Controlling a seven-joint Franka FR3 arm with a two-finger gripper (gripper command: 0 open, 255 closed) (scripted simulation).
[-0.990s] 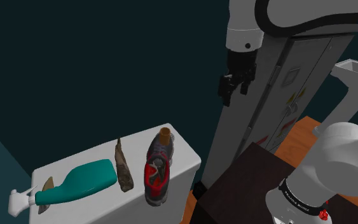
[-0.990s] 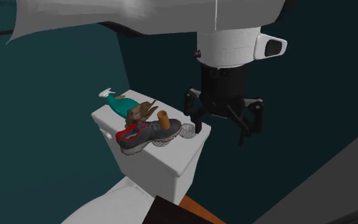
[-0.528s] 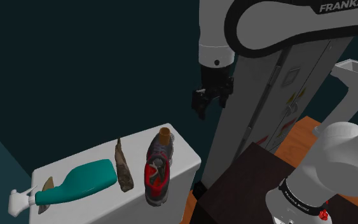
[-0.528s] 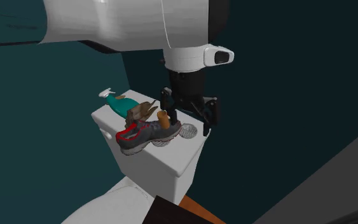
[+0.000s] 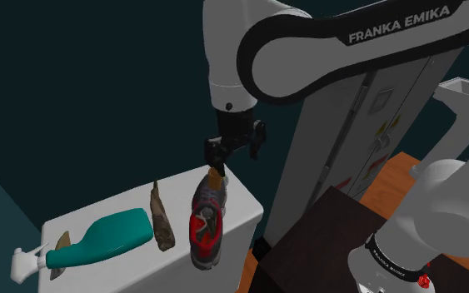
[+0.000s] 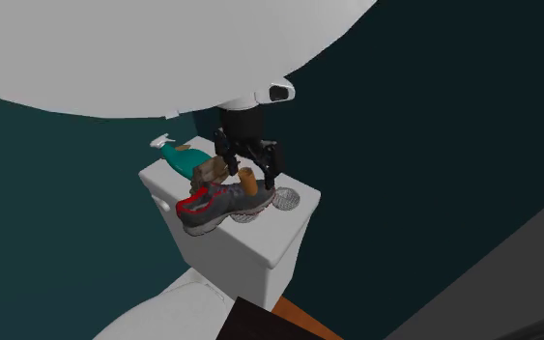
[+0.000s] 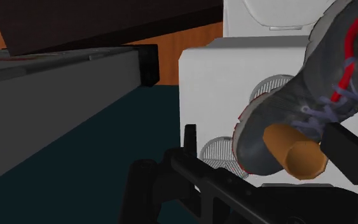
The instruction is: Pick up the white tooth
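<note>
Tooth (image 5: pixel 162 218) lies beside shoe (image 5: pixel 207 229), apart from gripper (image 5: pixel 234 156).

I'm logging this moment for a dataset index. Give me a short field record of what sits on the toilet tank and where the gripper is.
surface: white toilet tank lid
items: teal spray bottle with white nozzle; brown pointed piece; small tan wedge by the nozzle; grey sneaker with red trim; orange-brown cylinder at the sneaker's end; round white mesh discs
gripper: black gripper, open, just over the cylinder
held: nothing
</note>
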